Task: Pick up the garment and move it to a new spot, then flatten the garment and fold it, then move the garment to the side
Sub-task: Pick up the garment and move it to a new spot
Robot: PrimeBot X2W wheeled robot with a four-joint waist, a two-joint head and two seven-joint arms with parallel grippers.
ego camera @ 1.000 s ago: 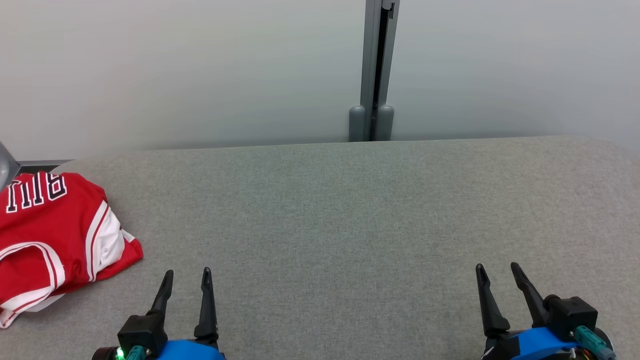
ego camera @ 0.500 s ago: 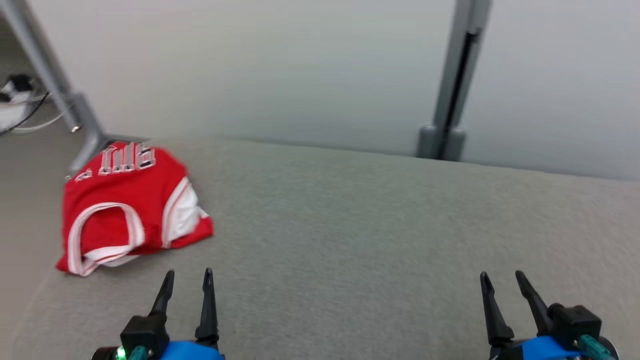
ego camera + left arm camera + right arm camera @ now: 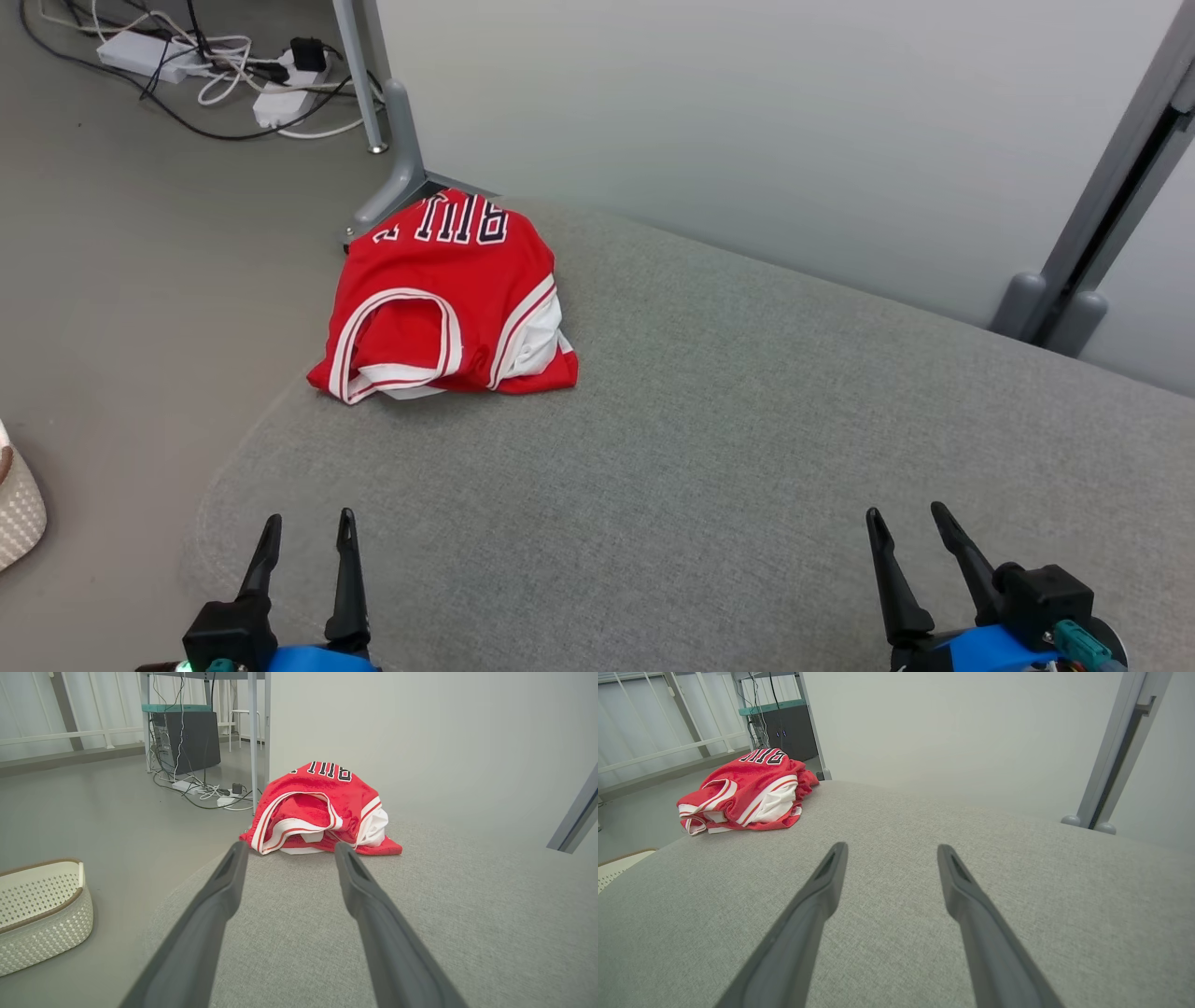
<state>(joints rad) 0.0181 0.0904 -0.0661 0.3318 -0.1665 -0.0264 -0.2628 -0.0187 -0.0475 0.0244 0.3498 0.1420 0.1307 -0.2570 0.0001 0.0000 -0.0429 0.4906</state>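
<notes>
Basket: a pale perforated basket (image 3: pixel 17 511) with a brown rim is seen on the floor at the far left, off the table's rounded corner

Cables: white power strips and tangled cables (image 3: pixel 233 84) are spread over the grey floor (image 3: pixel 140 280) at the top left, behind the partition's foot

Left gripper: the left gripper (image 3: pixel 309 516) is held low over the near left edge of the table, its two dark fingers spread apart with nothing between them; the garment is seen ahead of them, well apart

Garment: a red jersey (image 3: pixel 439 280) with white trim and dark lettering is left in a loose, rumpled heap on the far left corner of the table, close to the partition; it is touched by neither gripper

Table: a grey fabric-covered table (image 3: pixel 747 448) is shown, bare across its middle and right

Partition: a plain pale partition (image 3: pixel 747 140) is set along the far edge, with a grey post (image 3: pixel 1102 205) at the right

Right gripper: the right gripper (image 3: pixel 905 510) is held over the near right of the table, jaws parted and empty, far from the jersey
</notes>
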